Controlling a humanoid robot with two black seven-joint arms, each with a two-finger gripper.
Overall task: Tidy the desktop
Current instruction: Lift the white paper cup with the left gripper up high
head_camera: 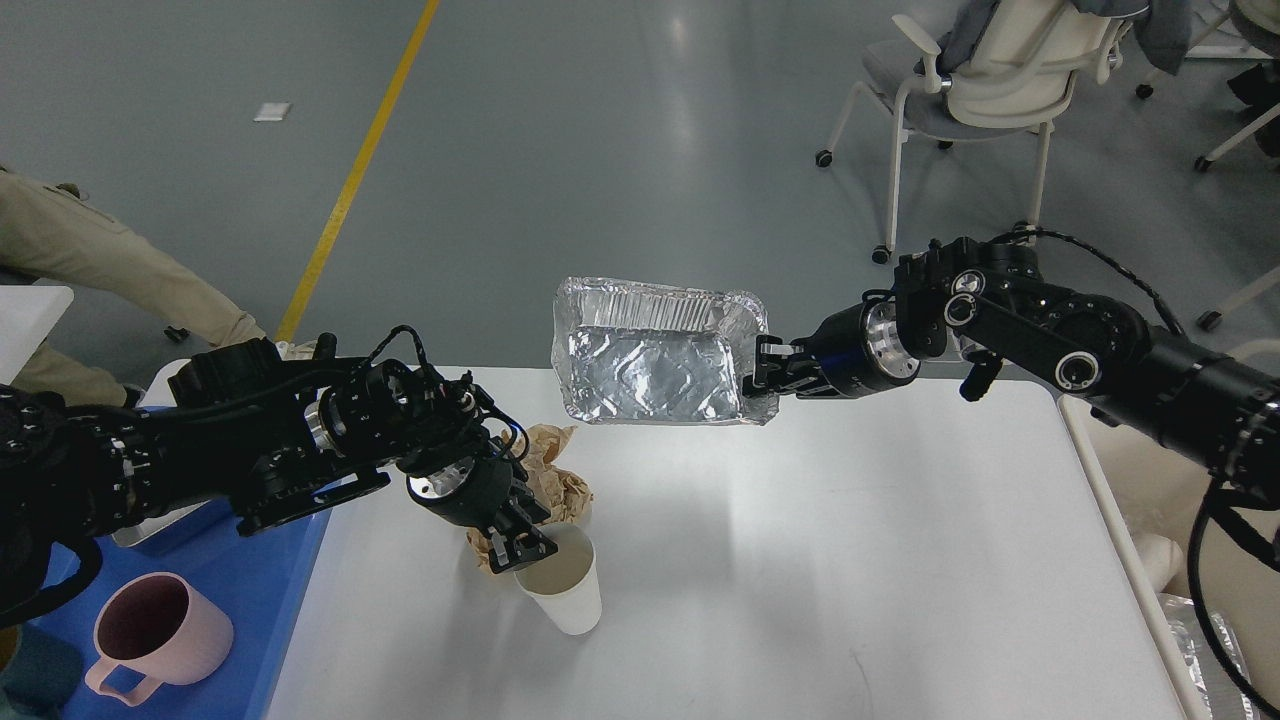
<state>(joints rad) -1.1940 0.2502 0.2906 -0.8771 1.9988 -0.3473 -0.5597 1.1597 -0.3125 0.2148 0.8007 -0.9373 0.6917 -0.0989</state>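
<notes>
The white desktop (pixel 800 560) fills the lower middle of the head view. My right gripper (pixel 762 372) is shut on the right rim of a silver foil tray (pixel 655 355) and holds it tilted in the air above the table's far edge. My left gripper (pixel 522 545) is shut on the far-left rim of a white paper cup (pixel 560 592), which stands on the table. Crumpled brown paper (pixel 548 480) lies on the table just behind the cup, partly hidden by the left wrist.
A blue tray (pixel 270 570) at the left holds a pink mug (pixel 160 635) and a metal box (pixel 150 525). A cream bin (pixel 1130 520) stands at the table's right edge. A white chair (pixel 990 80) and a person's leg (pixel 90 260) are beyond the table.
</notes>
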